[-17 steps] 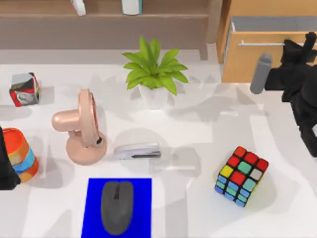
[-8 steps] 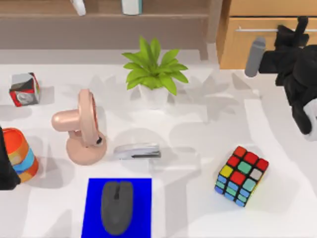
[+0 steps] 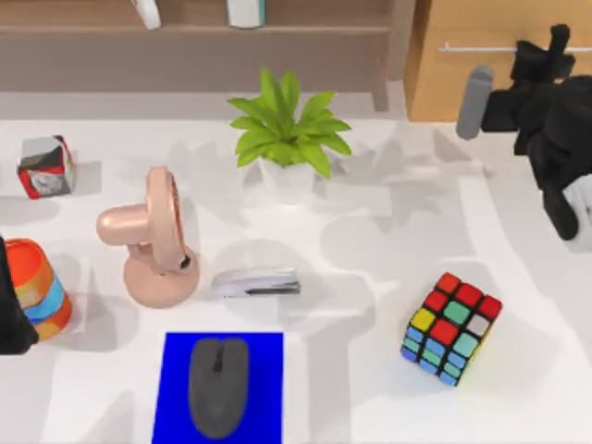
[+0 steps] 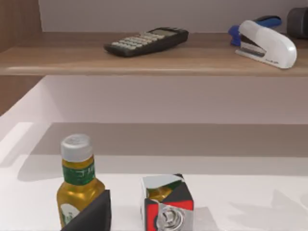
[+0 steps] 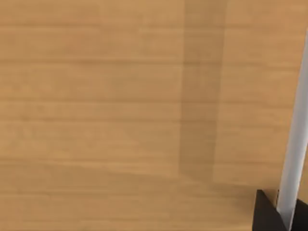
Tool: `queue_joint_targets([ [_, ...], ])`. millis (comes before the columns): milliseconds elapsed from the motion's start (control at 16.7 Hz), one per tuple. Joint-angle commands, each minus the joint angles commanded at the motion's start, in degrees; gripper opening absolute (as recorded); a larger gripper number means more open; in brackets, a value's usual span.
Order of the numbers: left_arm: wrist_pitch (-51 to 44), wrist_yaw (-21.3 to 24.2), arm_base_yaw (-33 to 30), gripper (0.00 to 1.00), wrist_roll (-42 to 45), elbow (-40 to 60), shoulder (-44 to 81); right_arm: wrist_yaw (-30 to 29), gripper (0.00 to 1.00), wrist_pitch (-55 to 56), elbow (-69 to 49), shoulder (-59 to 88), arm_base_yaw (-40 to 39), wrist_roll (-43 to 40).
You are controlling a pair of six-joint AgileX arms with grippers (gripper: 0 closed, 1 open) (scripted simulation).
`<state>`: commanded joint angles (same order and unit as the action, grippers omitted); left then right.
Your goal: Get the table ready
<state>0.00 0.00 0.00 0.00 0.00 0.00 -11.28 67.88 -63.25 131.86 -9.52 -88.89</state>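
Note:
The white table (image 3: 388,268) carries several objects. At its back right stands a light-wood drawer cabinet (image 3: 481,83) with a thin silver handle (image 3: 481,46) on its drawer front. My right gripper (image 3: 558,48) is at that handle. In the right wrist view the handle bar (image 5: 294,144) runs between my two black fingertips (image 5: 267,214), close against the wooden drawer front (image 5: 120,106). My left arm (image 3: 11,314) is parked at the table's left edge.
On the table are a potted plant (image 3: 287,139), a pink fan (image 3: 153,240), a stapler (image 3: 257,282), a colour cube (image 3: 451,326), a blue mat (image 3: 176,407) with a grey mouse (image 3: 218,384), a small cube (image 3: 46,166) and a striped cup (image 3: 37,287). A bottle (image 4: 77,183) stands by that cube.
The drawer was open a second ago; its front has slid back into the cabinet. My right gripper moved toward the back with the handle. The left arm has not moved.

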Motion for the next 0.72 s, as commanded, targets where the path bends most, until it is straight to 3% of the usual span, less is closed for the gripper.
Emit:
queue_joint_targets([
  [720,0.0,0.0,0.0,1.0,0.0,0.0,0.0,0.0,0.98,0.0,0.0,0.0,0.0,0.0],
])
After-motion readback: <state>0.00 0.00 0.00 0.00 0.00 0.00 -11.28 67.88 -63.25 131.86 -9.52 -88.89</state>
